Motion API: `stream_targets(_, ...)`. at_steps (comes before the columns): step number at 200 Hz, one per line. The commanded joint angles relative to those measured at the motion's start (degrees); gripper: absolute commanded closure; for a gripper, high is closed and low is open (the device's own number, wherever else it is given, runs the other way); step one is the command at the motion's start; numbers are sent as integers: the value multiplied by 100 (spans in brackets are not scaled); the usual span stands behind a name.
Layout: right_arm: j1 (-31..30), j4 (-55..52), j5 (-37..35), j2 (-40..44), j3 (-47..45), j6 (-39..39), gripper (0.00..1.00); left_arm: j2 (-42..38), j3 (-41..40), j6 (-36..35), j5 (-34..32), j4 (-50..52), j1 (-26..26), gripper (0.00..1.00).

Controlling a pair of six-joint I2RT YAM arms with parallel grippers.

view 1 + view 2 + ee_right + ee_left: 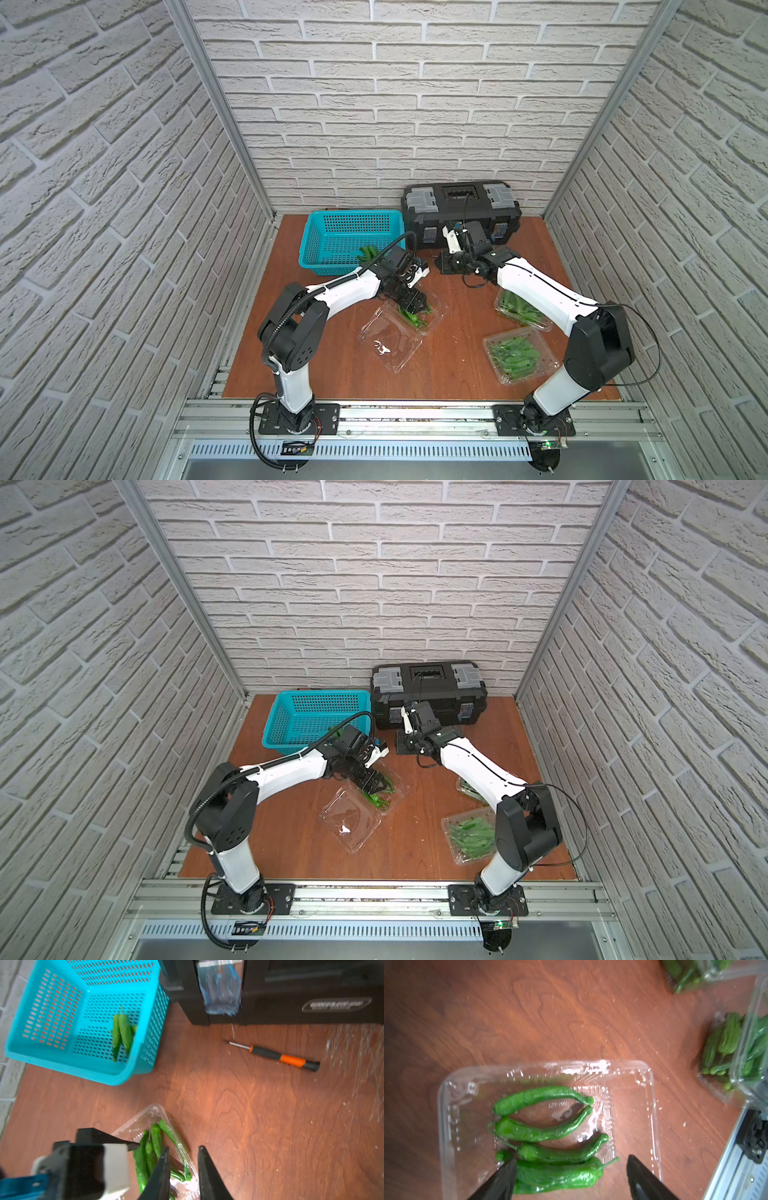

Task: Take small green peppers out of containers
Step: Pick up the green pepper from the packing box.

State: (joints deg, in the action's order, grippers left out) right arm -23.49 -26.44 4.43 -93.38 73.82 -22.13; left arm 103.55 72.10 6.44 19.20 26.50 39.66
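Left gripper point(572, 1158) spread wide, nothing clasped, low inside open container point(652, 1088) near centre of bench point(457, 374). Small green peppers point(542, 1097) lie within. Nearest pepper point(556, 1176) sits between fingers point(500, 1180), long axis running finger to finger, not across. Right gripper point(184, 1147) narrowly parted, empty, just behind container. Left arm nearer; wrist turn likely needed.

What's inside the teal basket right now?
Two or three small green peppers lie together on the floor of the teal basket, by one wall. The rest of the floor looks bare. In both top views the left arm partly covers that corner.
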Motion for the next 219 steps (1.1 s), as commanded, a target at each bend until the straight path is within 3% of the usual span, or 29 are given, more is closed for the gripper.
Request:
stream_targets(1, 37, 51, -144, 172, -61, -27, 75, 81, 158, 4, -66, 479, -7, 22)
stream_targets(98, 47, 77, -318, 230, -134, 41, 76, 1284, 1932, 215, -255, 2735, -2, 24)
stream_targets(163, 72, 42, -399, 338, -315, 66, 76, 1932, 2734, 536, -260, 3629, 18, 25)
stream_targets(219, 90, 29, -434, 417, -342, 51, 76, 2323, 3130, 544, -425, 3703, 49, 41)
